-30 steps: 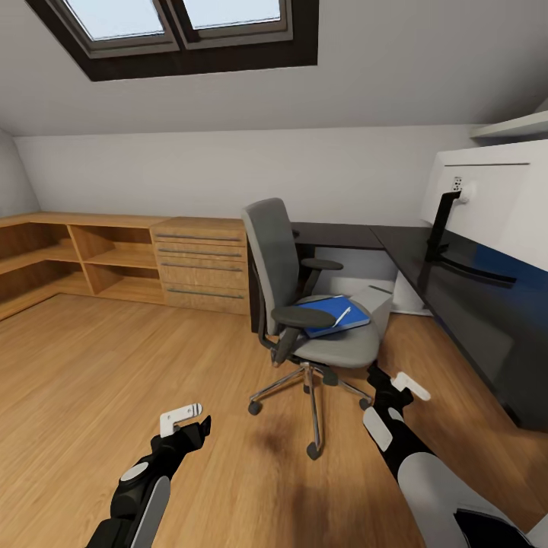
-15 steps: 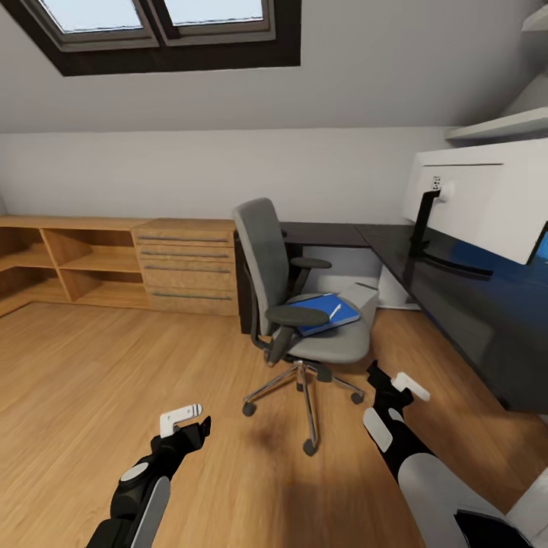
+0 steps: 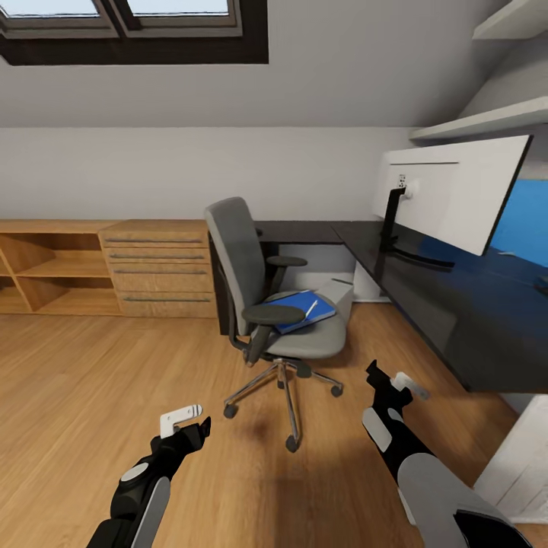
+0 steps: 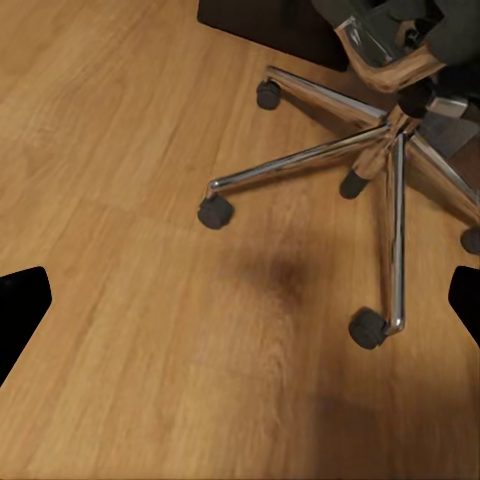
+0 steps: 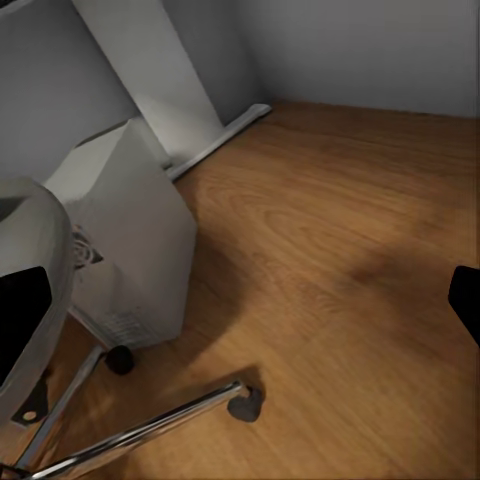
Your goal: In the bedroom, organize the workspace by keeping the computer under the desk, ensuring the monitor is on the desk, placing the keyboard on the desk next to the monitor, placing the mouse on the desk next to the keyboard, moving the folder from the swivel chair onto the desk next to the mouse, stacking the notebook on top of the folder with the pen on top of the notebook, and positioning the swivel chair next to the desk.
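Even daylight, soft shadows, wide-angle distortion

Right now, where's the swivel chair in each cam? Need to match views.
Head view: swivel chair at centre, in front of the desk, blue folder on its seat.
Left wrist view: its chrome five-star base and casters, upper right, over the wood floor.
Right wrist view: grey seat edge at the left, one chrome leg along the bottom, beside the computer.
Shared landmark: the chrome wheeled base.

- The head camera swings right, so the swivel chair (image 3: pixel 266 304) and wooden drawer chest (image 3: pixel 160 268) slide left.
- More of the desk (image 3: pixel 449 304) and monitor (image 3: pixel 457 190) appears beyond the right gripper (image 3: pixel 396 380).
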